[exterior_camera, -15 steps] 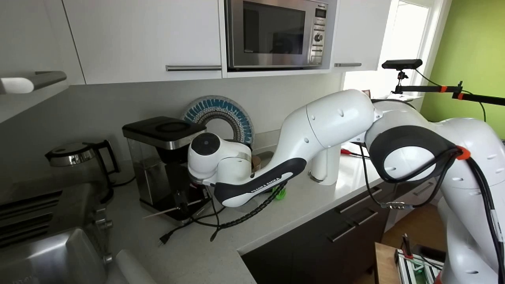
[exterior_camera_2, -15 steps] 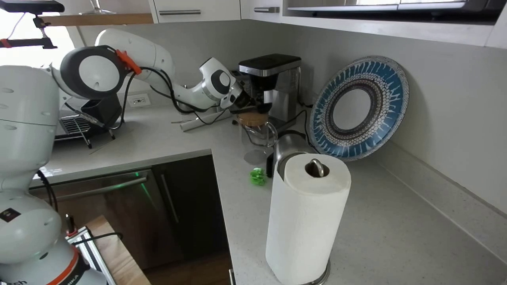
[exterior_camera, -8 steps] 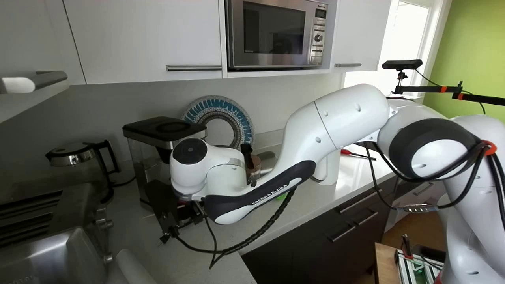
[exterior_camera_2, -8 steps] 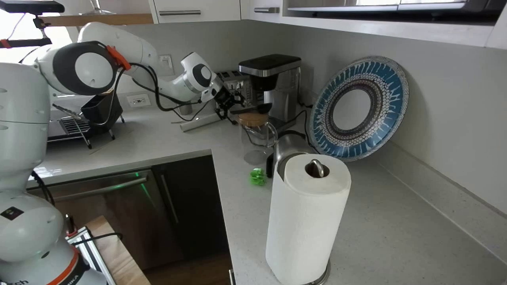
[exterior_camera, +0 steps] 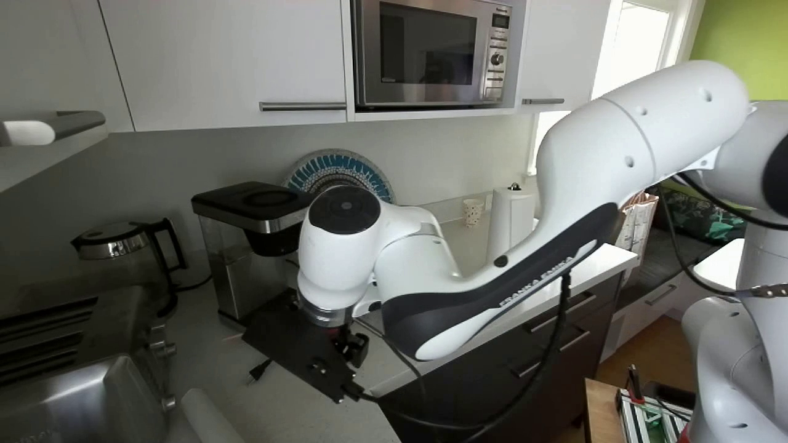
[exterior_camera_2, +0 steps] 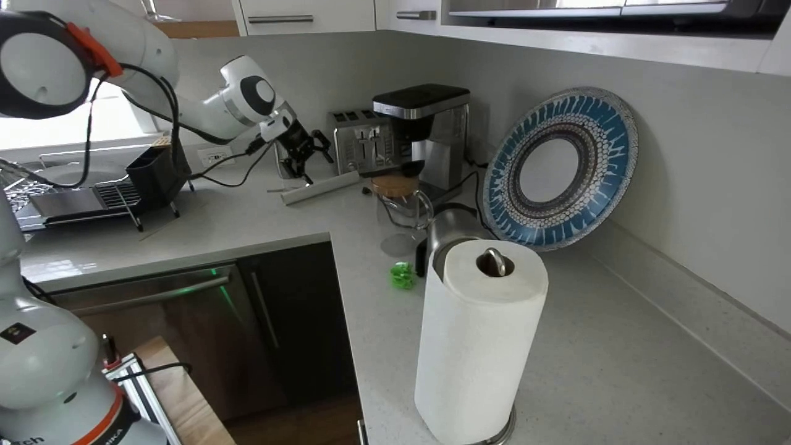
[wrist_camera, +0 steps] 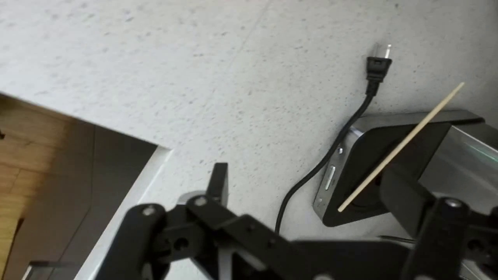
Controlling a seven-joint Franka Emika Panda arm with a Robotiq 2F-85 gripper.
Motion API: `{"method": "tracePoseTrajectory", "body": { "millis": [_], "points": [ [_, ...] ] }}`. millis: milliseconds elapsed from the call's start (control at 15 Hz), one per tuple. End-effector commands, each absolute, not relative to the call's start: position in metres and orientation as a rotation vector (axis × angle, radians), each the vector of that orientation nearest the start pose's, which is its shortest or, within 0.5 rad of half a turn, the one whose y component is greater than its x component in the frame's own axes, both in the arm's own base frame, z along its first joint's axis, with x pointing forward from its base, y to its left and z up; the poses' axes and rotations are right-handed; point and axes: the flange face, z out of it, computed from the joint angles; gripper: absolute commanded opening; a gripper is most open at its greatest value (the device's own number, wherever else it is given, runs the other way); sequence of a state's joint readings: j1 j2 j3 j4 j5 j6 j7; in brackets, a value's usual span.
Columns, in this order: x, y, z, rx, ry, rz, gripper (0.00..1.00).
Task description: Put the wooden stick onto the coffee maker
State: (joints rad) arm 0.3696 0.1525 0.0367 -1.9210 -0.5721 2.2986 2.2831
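Note:
The wooden stick (wrist_camera: 400,147) is thin and pale. In the wrist view it lies diagonally across the black base plate of the coffee maker (wrist_camera: 365,155), with one end sticking out past the plate's edge. In an exterior view only that end of the stick (exterior_camera: 233,336) shows. The boxy black coffee maker with its silver top edge stands in both exterior views (exterior_camera: 258,203) (exterior_camera_2: 421,99). My gripper (wrist_camera: 309,184) is open and empty, raised above the counter and apart from the stick. It also shows in an exterior view (exterior_camera_2: 316,162) in front of the toaster.
A toaster (exterior_camera: 86,369) and a glass jug (exterior_camera: 117,249) stand beside the coffee maker. A cord with a plug (wrist_camera: 377,68) lies by the base. A white roll (exterior_camera_2: 321,188), a wood-lidded pitcher (exterior_camera_2: 395,185) and a paper towel roll (exterior_camera_2: 482,346) are on the counter.
My gripper has risen and drawn back from the coffee maker, toward the robot's own base. The stick's protruding end stays in about the same place.

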Motion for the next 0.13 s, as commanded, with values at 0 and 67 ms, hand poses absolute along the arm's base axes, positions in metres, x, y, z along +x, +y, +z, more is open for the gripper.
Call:
{"method": "tracePoseTrajectory", "body": {
  "millis": [0, 67],
  "points": [
    [0.555, 0.230, 0.445, -2.163, 2.027, -0.766, 1.00],
    [0.544, 0.229, 0.451, -2.171, 2.017, -0.772, 1.00]
  ]
}}
